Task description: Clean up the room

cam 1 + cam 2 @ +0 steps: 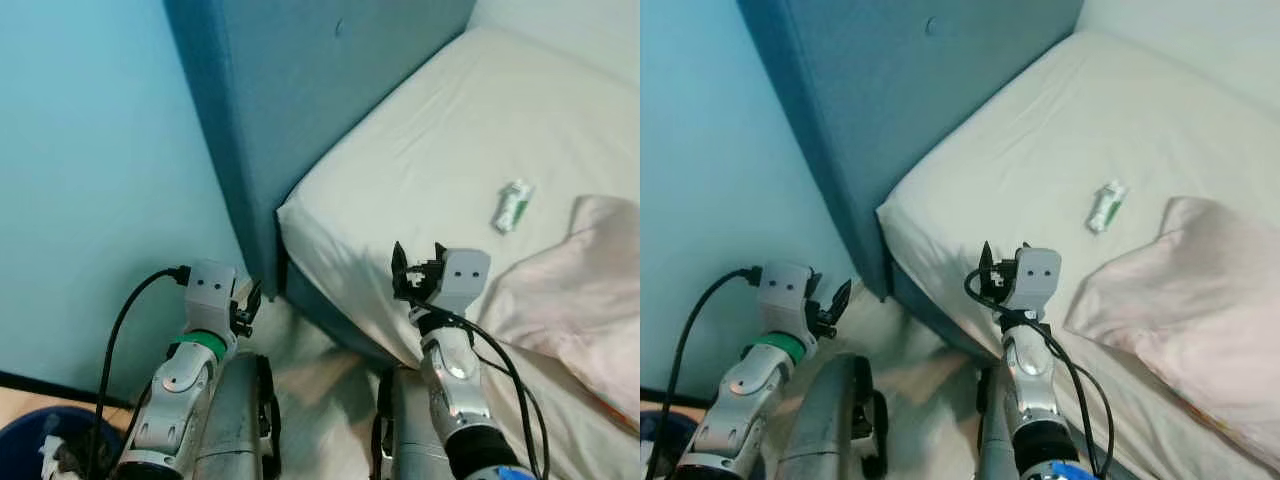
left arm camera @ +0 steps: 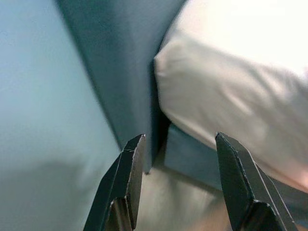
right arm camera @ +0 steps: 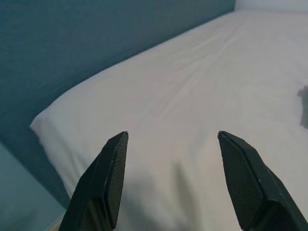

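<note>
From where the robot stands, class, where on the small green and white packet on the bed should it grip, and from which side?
Probably across the narrow middle of the packet, coming from above. It lies flat on the mattress with its long axis slanting away, so the right tool, open and nearer, should turn to span the short width. The pillow lies apart from it.

Left gripper (image 2: 178, 183) spread open, nothing between its fingers (image 2: 126, 178), aimed at white mattress corner (image 2: 216, 96) meeting teal headboard (image 2: 125, 62), pale blue wall (image 2: 43, 96) beside, floor (image 2: 178, 202) below.
</note>
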